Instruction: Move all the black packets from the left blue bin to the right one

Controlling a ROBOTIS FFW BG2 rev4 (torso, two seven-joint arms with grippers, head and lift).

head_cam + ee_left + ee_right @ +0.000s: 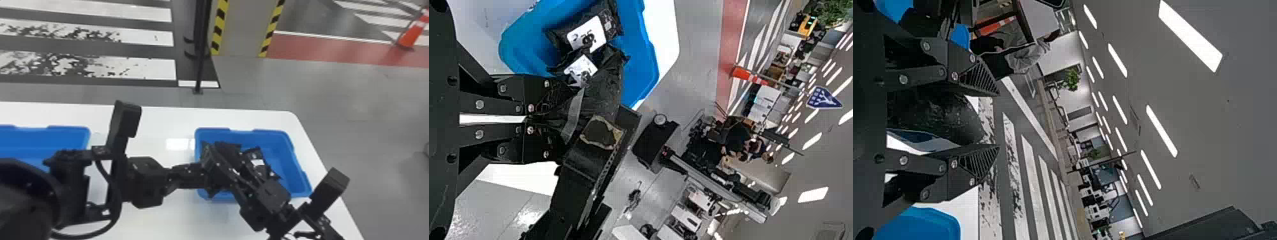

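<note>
Left pincer [561, 120] pinching black packet [601, 92] above right blue bin [281, 162]; right pincer [998, 120] spread, over same bin. Packet probably light, soft, slippery-skinned; best gripped across thick middle, not loose edge. Other packets [586, 35] inside bin.

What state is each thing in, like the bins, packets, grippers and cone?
Right bin: upright, open on top, with black packets in it.
Left bin: open on top, partly hidden; full contents can't be told.
Packets in the right bin: lying jumbled, some white labels facing up.
Held packet: creased, gripped.
Left gripper: shut on that packet.
Right gripper: open.
Cone: standing upright.
</note>
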